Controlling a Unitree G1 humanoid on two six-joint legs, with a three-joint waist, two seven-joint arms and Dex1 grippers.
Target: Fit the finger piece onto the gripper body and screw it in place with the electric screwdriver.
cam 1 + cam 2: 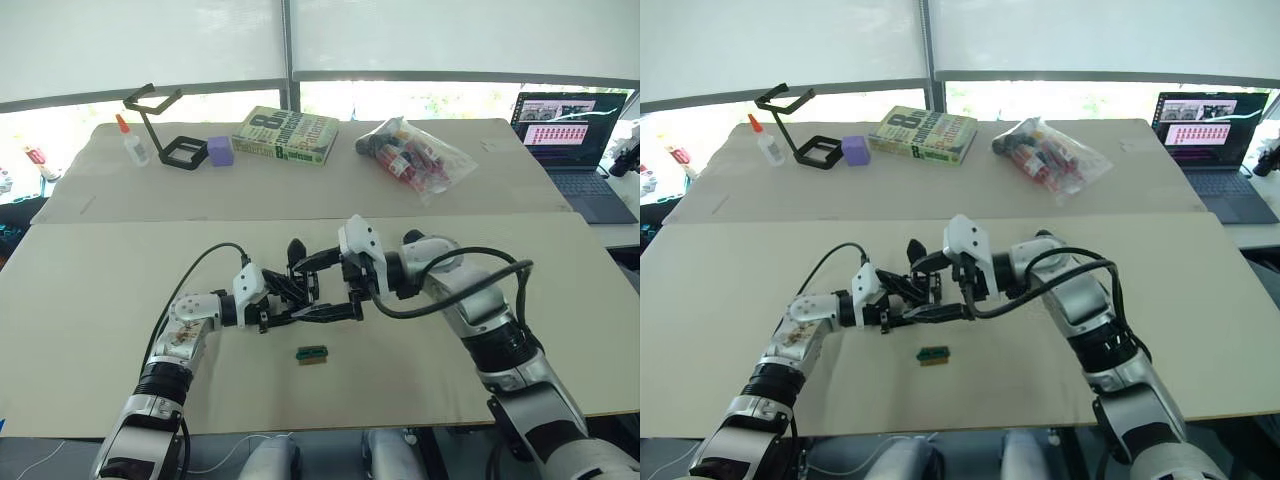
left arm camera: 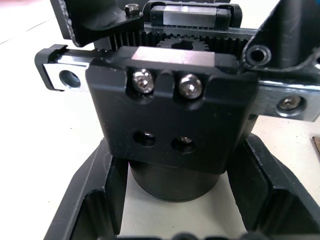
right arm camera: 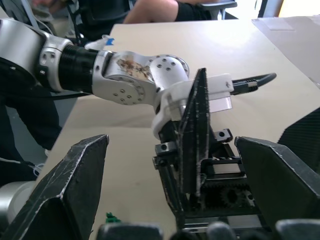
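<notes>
Black gripper body [image 1: 300, 288] sits mid-tabletop, pinched by our left pincer [image 1: 290, 305]; our right pincer [image 3: 175, 200], spread empty, hovers just beside it. We judge the fitting step is underway; next we need the finger piece seated squarely

Both arms reach inward over the middle of the table, wrists nearly meeting. Left gripper [image 1: 300, 298]: forearm angled up from the near left edge, fingers [image 2: 95, 210] clamped on either side of the gripper body [image 2: 175, 125]. Right gripper [image 3: 175, 190]: elbow bent, forearm pointing toward the left arm, fingers [image 3: 65, 185] spread wide, flanking the same assembly without touching it.
</notes>
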